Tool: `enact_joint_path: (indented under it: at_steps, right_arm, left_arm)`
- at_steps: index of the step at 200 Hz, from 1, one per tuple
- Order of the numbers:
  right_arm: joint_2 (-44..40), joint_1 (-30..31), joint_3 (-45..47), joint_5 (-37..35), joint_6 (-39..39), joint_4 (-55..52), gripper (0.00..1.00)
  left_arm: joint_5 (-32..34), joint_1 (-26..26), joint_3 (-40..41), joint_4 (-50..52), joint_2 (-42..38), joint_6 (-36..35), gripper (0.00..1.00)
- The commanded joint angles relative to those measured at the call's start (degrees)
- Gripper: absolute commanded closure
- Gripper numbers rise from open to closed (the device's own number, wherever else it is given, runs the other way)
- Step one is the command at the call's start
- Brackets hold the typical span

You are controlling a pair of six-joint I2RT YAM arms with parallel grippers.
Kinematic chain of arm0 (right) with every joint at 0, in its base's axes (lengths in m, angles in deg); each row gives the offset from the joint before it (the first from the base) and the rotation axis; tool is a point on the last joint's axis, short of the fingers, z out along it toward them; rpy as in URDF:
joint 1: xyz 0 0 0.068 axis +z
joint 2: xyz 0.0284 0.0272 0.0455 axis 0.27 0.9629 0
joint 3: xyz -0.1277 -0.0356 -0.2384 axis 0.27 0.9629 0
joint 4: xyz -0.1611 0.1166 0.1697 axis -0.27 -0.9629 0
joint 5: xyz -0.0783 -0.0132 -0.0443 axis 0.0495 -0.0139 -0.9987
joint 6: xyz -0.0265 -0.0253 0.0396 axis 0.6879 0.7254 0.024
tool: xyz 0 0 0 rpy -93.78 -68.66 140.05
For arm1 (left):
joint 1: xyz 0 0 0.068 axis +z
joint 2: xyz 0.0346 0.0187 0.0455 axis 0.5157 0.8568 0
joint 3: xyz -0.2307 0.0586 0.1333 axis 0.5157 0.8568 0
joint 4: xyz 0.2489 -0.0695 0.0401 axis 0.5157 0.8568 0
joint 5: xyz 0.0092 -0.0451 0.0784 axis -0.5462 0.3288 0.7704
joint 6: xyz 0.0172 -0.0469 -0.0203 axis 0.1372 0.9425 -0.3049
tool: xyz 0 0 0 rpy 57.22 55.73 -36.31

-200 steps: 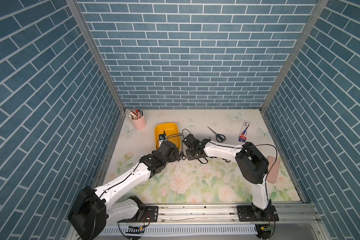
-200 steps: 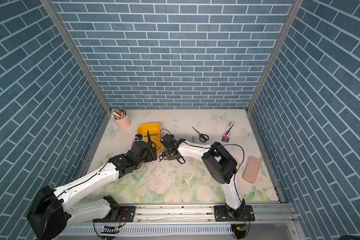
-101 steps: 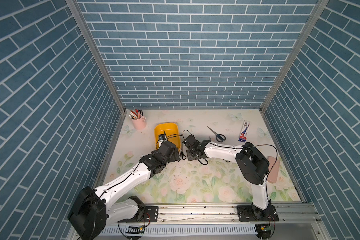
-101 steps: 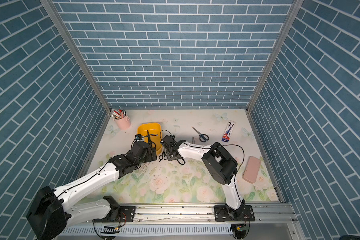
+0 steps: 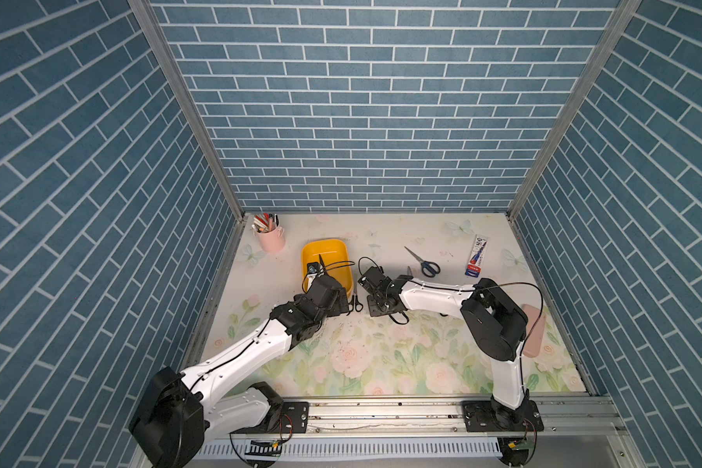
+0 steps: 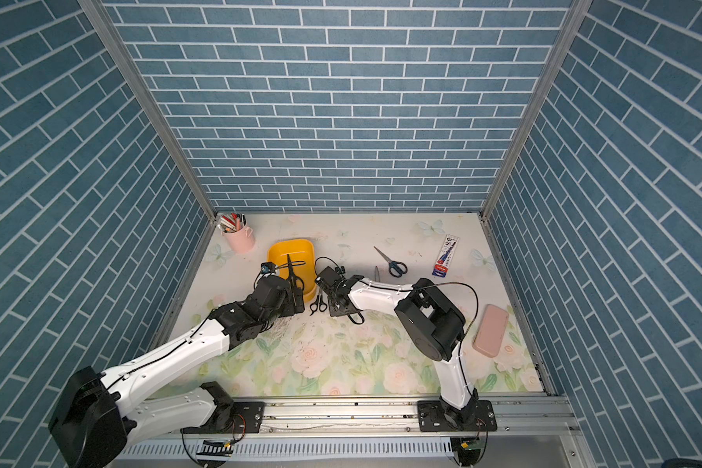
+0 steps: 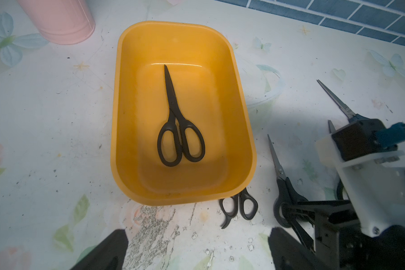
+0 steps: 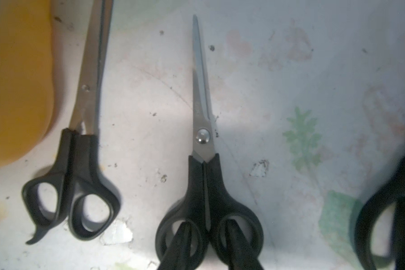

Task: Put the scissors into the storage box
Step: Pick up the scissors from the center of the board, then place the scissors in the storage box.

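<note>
The yellow storage box (image 5: 333, 247) (image 6: 296, 245) (image 7: 126, 117) holds one pair of black scissors (image 7: 175, 131). My left gripper (image 7: 197, 252) hovers open over the mat at the box's near end. A small black-handled pair (image 7: 240, 207) (image 8: 80, 175) lies against the box. Beside it lie black-handled scissors (image 8: 204, 140) (image 7: 281, 177), flat on the mat. My right gripper (image 8: 208, 224) (image 5: 375, 302) has one fingertip in each handle loop, jaws narrow, a sliver of gap at one finger. Further right are another black handle (image 8: 384, 210) and blue-handled scissors (image 5: 422, 261) (image 6: 390, 262).
A pink pen cup (image 5: 271, 239) (image 6: 240, 241) stands at the back left corner. A red-white-and-blue packet (image 5: 477, 256) lies at the back right. A pink case (image 5: 533, 336) lies by the right wall. The two wrists stand close together near the box.
</note>
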Motion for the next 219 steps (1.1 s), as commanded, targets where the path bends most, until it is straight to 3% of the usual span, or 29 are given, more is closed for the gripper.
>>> enact_joint_path:
  at_steps: [1,93,143,181,219]
  right_arm:
    - [5.53,-0.03,-1.0,-0.53,-0.43,-3.88,0.79]
    - [4.83,-0.82,-1.79,-4.1,1.45,-5.85,1.0]
    - [-0.26,-1.87,-5.98,-3.95,4.34,-7.01,1.0]
    - [-3.22,-1.84,-13.85,-4.87,7.81,-9.42,1.0]
    - [-0.18,-0.62,-23.18,-4.11,10.46,-9.45,1.0]
  left_arm:
    - [1.38,-0.08,0.49,0.67,-1.28,0.45,0.0]
    - [7.87,0.31,1.5,3.67,-7.12,1.59,0.0]
    - [7.54,1.48,1.75,3.48,-6.93,2.22,0.0]
    - [3.49,6.49,3.57,2.53,-8.01,2.21,0.0]
    - [0.71,11.13,5.76,2.0,-10.13,3.05,0.0]
